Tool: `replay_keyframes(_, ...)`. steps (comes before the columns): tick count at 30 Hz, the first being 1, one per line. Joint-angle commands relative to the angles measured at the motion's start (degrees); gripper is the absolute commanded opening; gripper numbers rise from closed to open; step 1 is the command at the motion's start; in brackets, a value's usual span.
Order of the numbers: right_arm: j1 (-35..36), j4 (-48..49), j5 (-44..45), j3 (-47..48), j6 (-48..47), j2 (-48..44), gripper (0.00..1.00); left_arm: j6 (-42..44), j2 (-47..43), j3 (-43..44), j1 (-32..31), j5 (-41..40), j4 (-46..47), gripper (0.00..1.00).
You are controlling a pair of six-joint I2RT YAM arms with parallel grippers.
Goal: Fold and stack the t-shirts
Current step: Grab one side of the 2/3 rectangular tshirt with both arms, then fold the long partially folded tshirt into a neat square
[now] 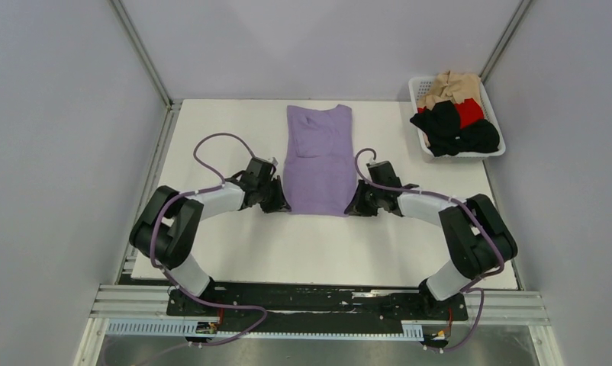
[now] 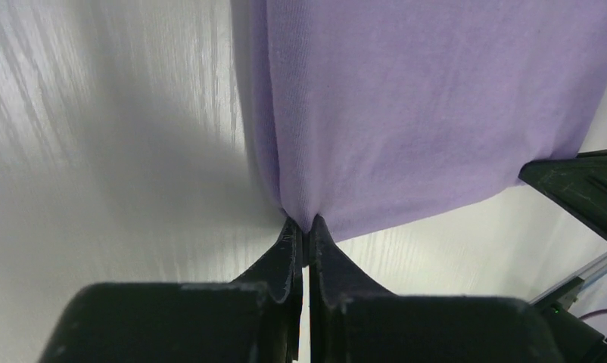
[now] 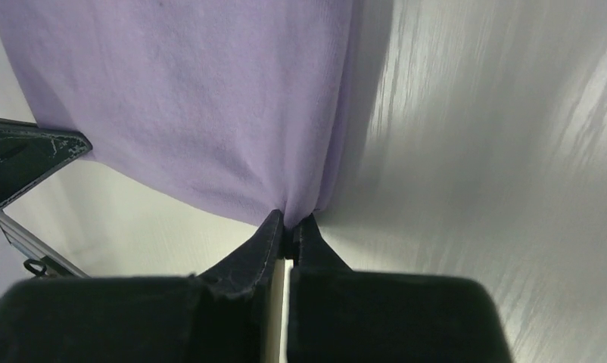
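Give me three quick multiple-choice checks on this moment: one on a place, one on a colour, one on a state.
1. Where does the white basket stand?
A. far right corner of the table
B. near left corner
C. between the arm bases

2. What colour is the t-shirt lying between the arms?
A. red
B. lavender
C. tan

3. How are the left gripper and right gripper?
A. both open above the cloth
B. both shut on the t-shirt's near corners
C. one open, one shut

Key: 1 A, the top view shows it at the far right. 2 B, all views show lavender cloth. 3 B, each wrist view shows closed tips pinching a corner.
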Motion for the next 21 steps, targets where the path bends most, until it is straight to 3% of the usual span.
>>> replay_keyframes(1, 1.9, -4.4, -1.7, -4.1, -1.2, -6.5, 0.00, 0.8, -6.2, -4.2, -1.5, -1.8, -6.1, 0.00)
replay_keyframes(16, 8.7, -11.3, -30.0, -18.7, 0.8, -37.3, 0.00, -3.5, -49.0, -14.3, -9.0, 0.1, -35.2, 0.00)
replay_keyframes(21, 8.8, -11.3, -31.2, -19.1, 1.4, -41.8, 0.00, -6.2, -56.7, -15.6, -9.1, 2.8, -36.4, 0.00)
